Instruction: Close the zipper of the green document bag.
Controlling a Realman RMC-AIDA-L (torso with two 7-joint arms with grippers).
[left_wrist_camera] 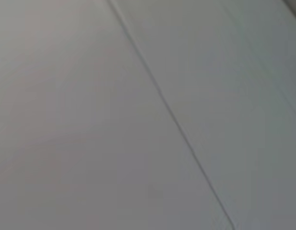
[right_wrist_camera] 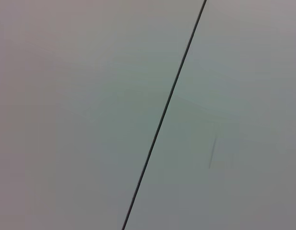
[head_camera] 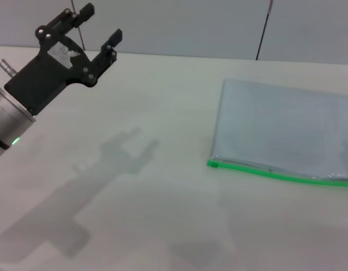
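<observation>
Left gripper [head_camera: 96, 29] at 10 o'clock, raised, jaws apart, empty. Green document bag [head_camera: 281, 129] lies at 3 o'clock; zipper [head_camera: 275, 174] (near edge) needs pinning before sliding. Right gripper unseen.

pale translucent green document bag [head_camera: 281, 127] lies flat, zipper [head_camera: 275, 174] along near edge.

In the upper left of the frame the left end effector [head_camera: 101, 27] hangs raised above the pale table [head_camera: 140, 169], its two black fingers [head_camera: 113, 39] spread apart and holding nothing; its shadow falls on the table at lower left. At the right lies the green document bag [head_camera: 275, 127], flat and running off the right edge. The zipper [head_camera: 275, 174] lines its lower edge, with the slider [head_camera: 214, 164] at the strip's left end.
</observation>
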